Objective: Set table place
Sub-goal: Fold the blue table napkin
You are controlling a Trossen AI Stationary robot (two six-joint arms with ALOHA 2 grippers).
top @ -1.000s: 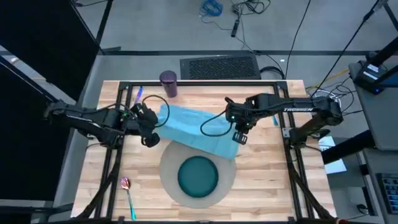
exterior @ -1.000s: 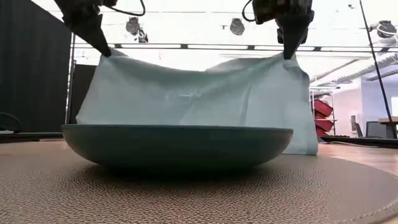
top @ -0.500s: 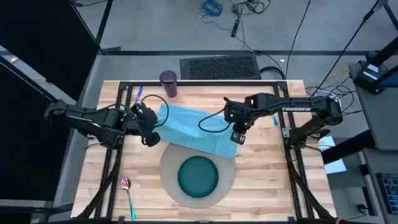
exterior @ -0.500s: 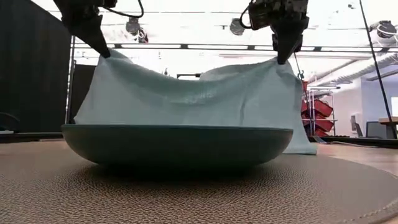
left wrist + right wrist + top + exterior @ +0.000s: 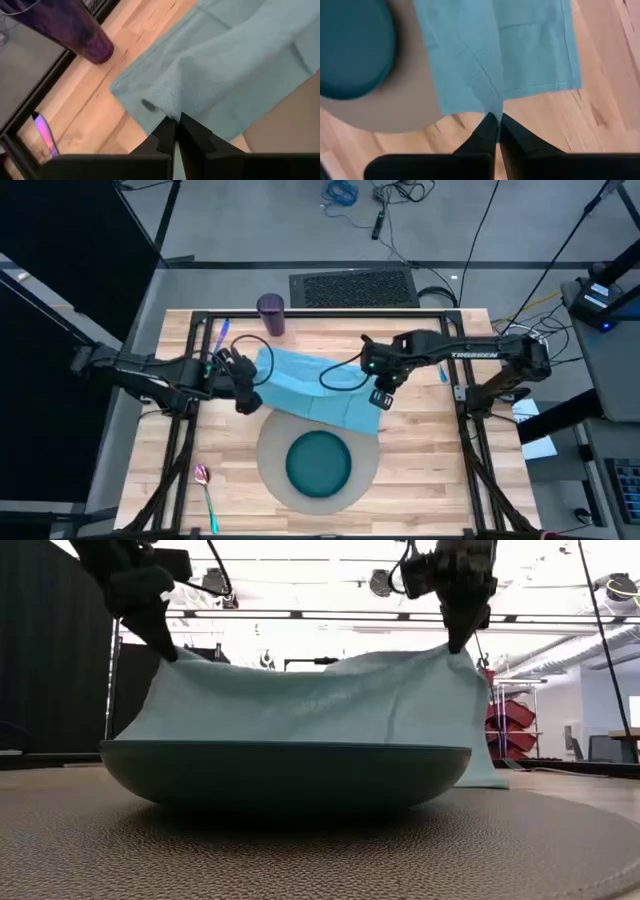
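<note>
A light blue napkin (image 5: pixel 315 385) is held up at two points, behind the teal plate (image 5: pixel 320 462) on the round grey mat (image 5: pixel 268 442). My left gripper (image 5: pixel 243 396) is shut on its left side. My right gripper (image 5: pixel 380 398) is shut on its right side. In the low view the cloth (image 5: pixel 310 705) spans between the two grippers, its lower part behind the plate (image 5: pixel 285 775). A purple cup (image 5: pixel 270 313) stands at the far edge. A pink-bowled, green-handled spoon (image 5: pixel 205 490) lies near left, and a blue utensil (image 5: pixel 220 332) lies far left. My left gripper pinches a raised peak of the napkin (image 5: pixel 167 107) near its left edge between its two fingers, which point down from above. The cloth falls away below them toward the table. My right gripper pinches a raised ridge of the napkin (image 5: pixel 492 102) near its right near corner between its two fingers, also from above. The cloth hangs below it, and its right end (image 5: pixel 490 765) reaches down to the table.
Black frame rails (image 5: pixel 190 430) run along both sides and the far edge (image 5: pixel 330 310) of the table. A second blue utensil (image 5: pixel 441 370) lies at the right under the right arm. Bare wood shows on either side of the mat.
Both grippers have kept their hold on the napkin. My left gripper has sunk a little, and my right gripper has shifted slightly toward the left. The dip in the cloth between them has flattened out into a straighter upper line.
</note>
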